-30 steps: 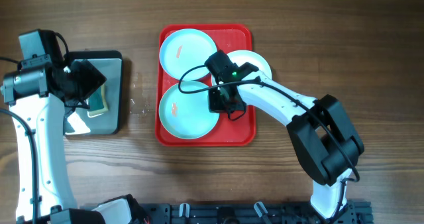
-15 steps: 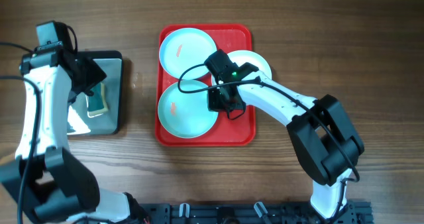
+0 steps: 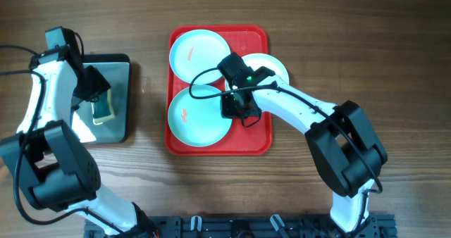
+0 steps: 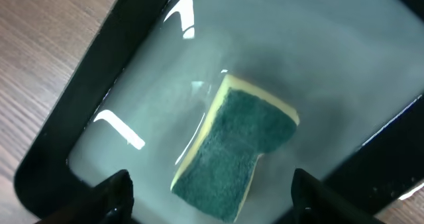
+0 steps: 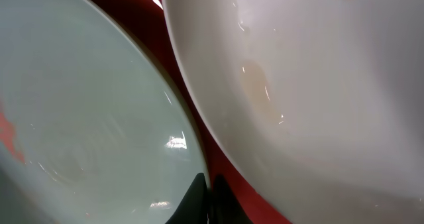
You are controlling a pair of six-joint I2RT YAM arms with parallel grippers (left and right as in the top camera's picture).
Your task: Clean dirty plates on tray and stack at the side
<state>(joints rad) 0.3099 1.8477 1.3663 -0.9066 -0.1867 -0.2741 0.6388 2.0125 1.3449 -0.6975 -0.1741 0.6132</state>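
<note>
Left end effector (image 4: 212,199) spread wide over the sponge (image 4: 235,144) in the pan (image 4: 79,118), poised to grab. Right end effector (image 5: 208,194) looks pinched on the near turquoise plate (image 3: 197,118) rim, steadying it on the red tray (image 3: 258,143).

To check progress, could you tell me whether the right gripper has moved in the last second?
No. Against the red tray, the right gripper stays at the same spot, at the right rim of the near turquoise plate.

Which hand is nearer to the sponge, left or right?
Left. The left hand hangs open just above the sponge in the pan; the right hand is far off, at a turquoise plate's rim on the red tray.
</note>
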